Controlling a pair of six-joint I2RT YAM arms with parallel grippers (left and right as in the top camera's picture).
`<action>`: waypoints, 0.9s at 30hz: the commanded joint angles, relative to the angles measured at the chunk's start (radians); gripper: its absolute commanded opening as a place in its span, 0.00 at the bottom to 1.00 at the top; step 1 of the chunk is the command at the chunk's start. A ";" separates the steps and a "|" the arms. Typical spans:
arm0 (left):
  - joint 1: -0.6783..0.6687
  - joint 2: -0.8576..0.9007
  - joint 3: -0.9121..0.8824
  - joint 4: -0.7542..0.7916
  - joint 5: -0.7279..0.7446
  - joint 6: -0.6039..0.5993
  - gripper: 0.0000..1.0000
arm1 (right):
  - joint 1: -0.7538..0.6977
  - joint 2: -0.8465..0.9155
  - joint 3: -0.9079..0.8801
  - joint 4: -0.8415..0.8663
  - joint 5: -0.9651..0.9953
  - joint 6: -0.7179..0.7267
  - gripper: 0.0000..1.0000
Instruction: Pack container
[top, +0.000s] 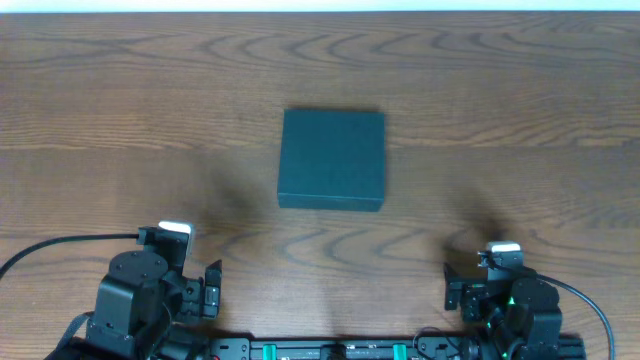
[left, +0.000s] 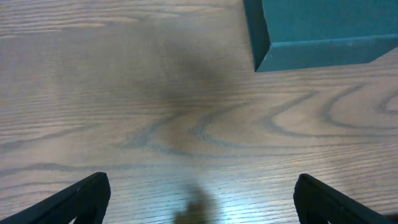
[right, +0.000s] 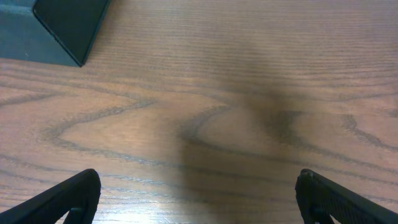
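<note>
The container (top: 332, 159), a dark teal square box with its lid shut, lies flat in the middle of the wooden table. Its near corner shows at the top right of the left wrist view (left: 317, 31) and at the top left of the right wrist view (right: 56, 28). My left gripper (top: 205, 288) sits near the front edge at the left, open and empty; its fingers frame bare wood (left: 202, 199). My right gripper (top: 462, 285) sits near the front edge at the right, open and empty over bare wood (right: 199, 199). No snack items are in view.
The wooden table (top: 520, 120) spans the whole overhead view. Black cables (top: 50, 245) run from both arm bases at the front corners.
</note>
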 joint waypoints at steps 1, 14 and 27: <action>-0.001 -0.013 0.011 -0.002 -0.017 -0.011 0.95 | -0.010 -0.009 -0.002 -0.002 -0.008 -0.015 0.99; 0.105 -0.478 -0.456 0.195 0.091 0.061 0.95 | -0.009 -0.009 -0.002 -0.002 -0.008 -0.015 0.99; 0.125 -0.505 -0.604 0.187 0.195 0.209 0.95 | -0.010 -0.009 -0.002 -0.002 -0.008 -0.015 0.99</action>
